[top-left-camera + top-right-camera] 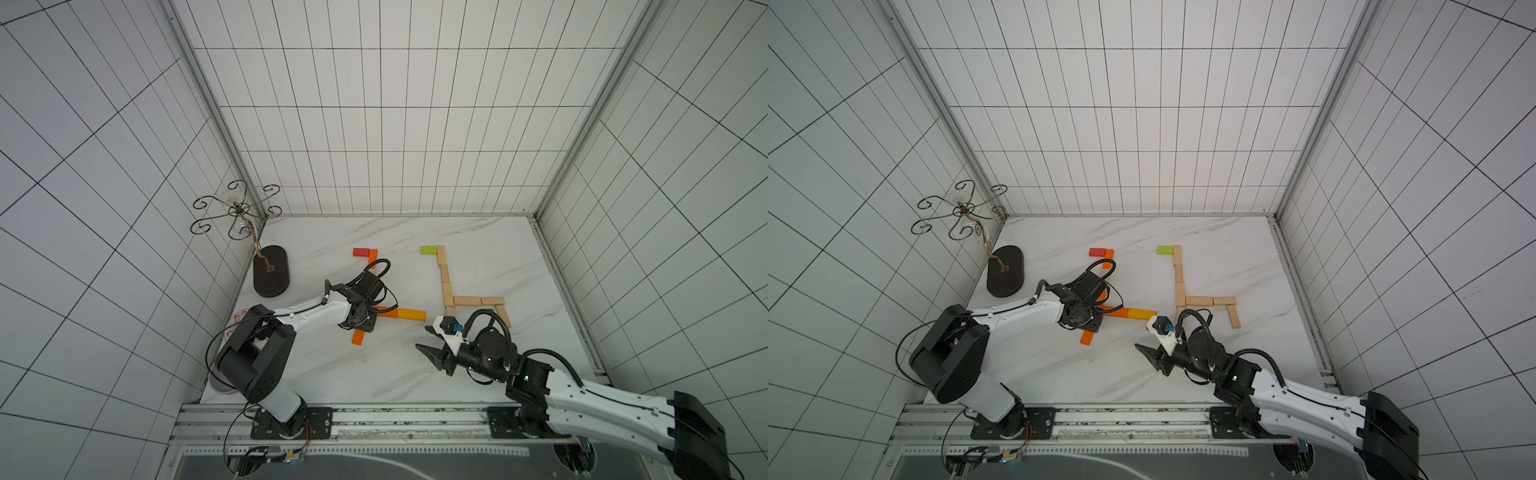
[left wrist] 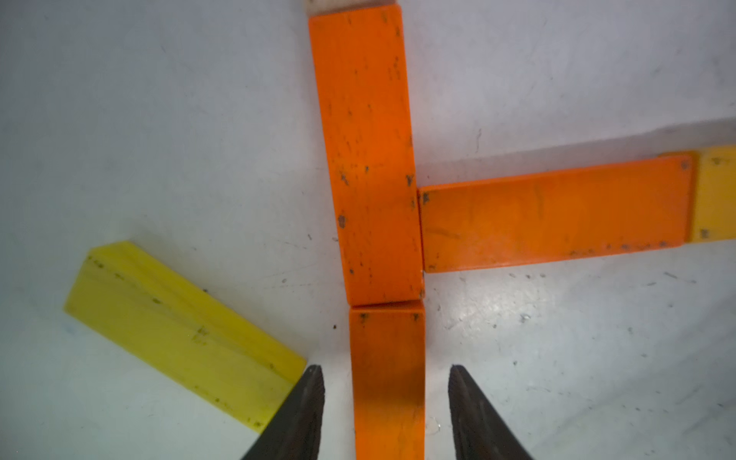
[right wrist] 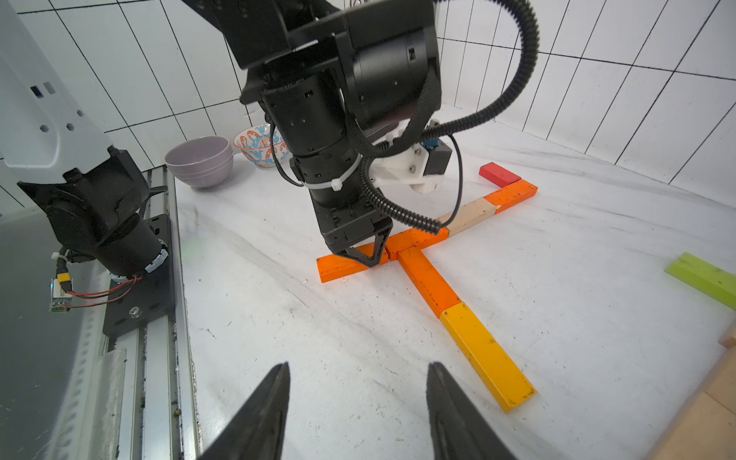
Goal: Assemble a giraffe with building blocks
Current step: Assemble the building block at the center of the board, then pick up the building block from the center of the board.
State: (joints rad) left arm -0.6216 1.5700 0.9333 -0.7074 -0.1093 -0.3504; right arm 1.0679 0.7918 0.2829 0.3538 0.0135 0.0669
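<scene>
My left gripper (image 2: 384, 368) is open and straddles an orange block (image 2: 386, 418) that lies flat on the table, with a gap on each side. That block continues a long orange block (image 2: 368, 159), from which another orange block (image 2: 553, 215) and an amber one (image 1: 411, 314) branch off. A loose yellow block (image 2: 179, 330) lies beside one finger. Farther back are a red block (image 1: 360, 252) and a pale wood figure (image 1: 446, 282) with a lime green block (image 1: 428, 249). My right gripper (image 3: 358, 368) hovers open and empty above bare table, also seen in a top view (image 1: 422, 336).
A dark oval stand base (image 1: 271, 270) with a curly wire top (image 1: 237, 208) stands at the back left. A purple bowl (image 3: 199, 161) and a patterned bowl (image 3: 259, 147) sit by the left arm's base. A metal rail (image 1: 374, 415) runs along the front edge.
</scene>
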